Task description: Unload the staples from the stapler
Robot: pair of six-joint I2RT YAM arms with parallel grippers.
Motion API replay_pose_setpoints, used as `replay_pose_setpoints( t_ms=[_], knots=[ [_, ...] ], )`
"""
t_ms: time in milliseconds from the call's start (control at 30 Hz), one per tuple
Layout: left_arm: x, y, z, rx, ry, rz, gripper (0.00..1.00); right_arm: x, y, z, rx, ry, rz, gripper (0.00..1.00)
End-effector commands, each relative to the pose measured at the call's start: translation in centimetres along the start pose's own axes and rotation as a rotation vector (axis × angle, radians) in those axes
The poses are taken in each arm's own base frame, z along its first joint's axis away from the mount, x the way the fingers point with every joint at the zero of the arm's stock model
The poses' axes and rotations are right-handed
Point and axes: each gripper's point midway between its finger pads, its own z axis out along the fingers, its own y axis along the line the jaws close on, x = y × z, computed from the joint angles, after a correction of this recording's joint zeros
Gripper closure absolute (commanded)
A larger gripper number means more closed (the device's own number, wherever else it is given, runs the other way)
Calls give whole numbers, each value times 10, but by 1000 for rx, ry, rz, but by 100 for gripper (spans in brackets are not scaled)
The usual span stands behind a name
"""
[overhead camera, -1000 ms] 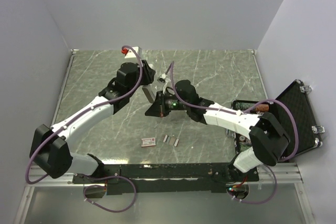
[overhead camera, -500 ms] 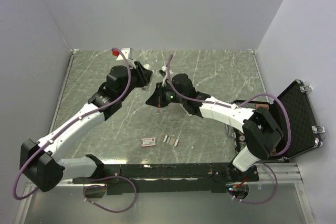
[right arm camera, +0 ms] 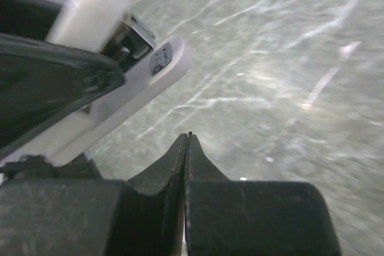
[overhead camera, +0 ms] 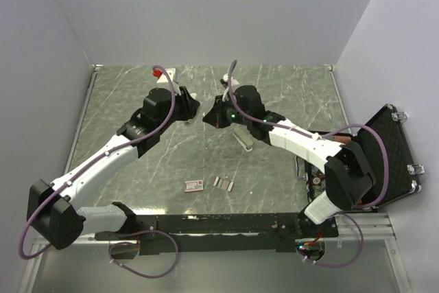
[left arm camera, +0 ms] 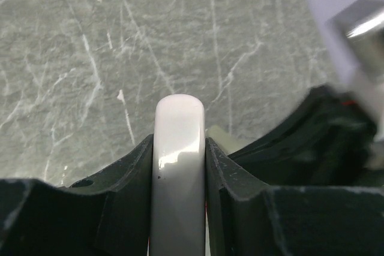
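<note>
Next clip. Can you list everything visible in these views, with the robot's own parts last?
table: one, grey-green marbled, under everything.
staplers: two; one, pale underside showing, held up mid-table between the two grippers; the other, olive-green, lying on the table below the right gripper.
staples: two short strips, silver-grey, lying on the table near the front edge.
box: one, red and white, flat, just left of the staples.
case: one, black, open, at the table's right edge.
left gripper: black, shut on one stapler.
right gripper: black, shut, beside that stapler; whether it pinches anything cannot be told.
</note>
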Motion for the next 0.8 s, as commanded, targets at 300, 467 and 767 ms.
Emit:
replay_pose_setpoints(
  t_ms=[300,467,767],
  knots=[
    [24,44,73,-187,32,55,99,-20,-39,-82,140,-104,-12,100],
    [28,79,109,-272,37,55,99,-1,-46,-84,148,-75,1,100],
    [21,148,156,-358,68,76,99,17,-43,-89,114,-62,21,100]
  ],
)
